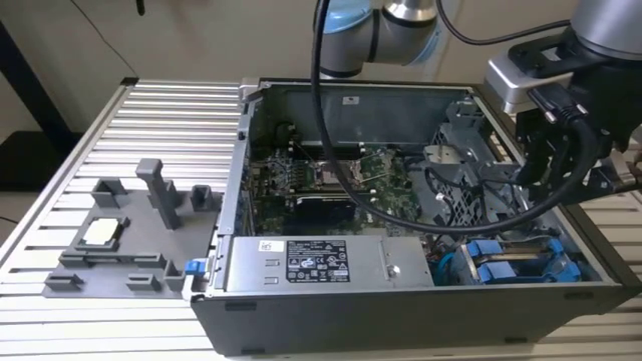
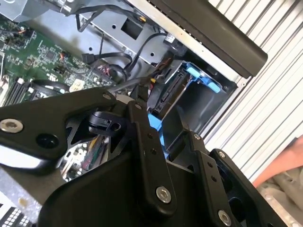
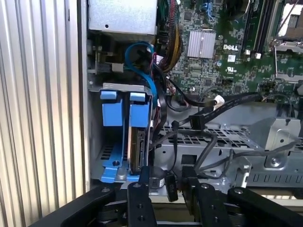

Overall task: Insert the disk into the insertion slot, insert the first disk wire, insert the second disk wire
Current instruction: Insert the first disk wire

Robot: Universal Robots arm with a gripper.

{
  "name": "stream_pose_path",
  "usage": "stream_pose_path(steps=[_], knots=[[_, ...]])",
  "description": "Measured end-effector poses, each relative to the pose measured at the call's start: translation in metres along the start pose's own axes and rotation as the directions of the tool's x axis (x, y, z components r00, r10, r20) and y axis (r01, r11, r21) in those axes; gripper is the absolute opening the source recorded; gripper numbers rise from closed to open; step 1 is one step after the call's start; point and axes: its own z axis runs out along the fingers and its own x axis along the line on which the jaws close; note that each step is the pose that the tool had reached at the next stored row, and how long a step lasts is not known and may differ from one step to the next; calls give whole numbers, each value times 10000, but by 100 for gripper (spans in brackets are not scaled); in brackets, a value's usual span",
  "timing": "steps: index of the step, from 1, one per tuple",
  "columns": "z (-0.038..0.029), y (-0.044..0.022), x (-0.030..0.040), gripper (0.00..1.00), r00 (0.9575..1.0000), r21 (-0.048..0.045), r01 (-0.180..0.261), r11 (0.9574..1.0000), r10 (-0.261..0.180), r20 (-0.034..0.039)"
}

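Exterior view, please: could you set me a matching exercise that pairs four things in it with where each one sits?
Things:
1. power-supply box
2. motherboard
3. insertion slot
4. grey fixture

Places:
A. on the ribbed table, outside the case
B. in the case's near corner, at the exterior view's right
C. in the middle of the case
D. along the case's near wall, beside the slot

Pairs: 1-D, 2-C, 3-B, 4-A.

The silver-grey disk (image 3: 136, 150) stands on edge in its blue carrier, seated inside the insertion slot (image 1: 522, 263), a grey bay with blue rails in the computer case's (image 1: 401, 312) near corner, on the exterior view's right.
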Motion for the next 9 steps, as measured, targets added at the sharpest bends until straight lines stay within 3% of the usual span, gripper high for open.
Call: stream_pose_path(steps=[9], knots=[[17, -81, 6, 41, 9977, -32, 665, 9978, -664, 155]])
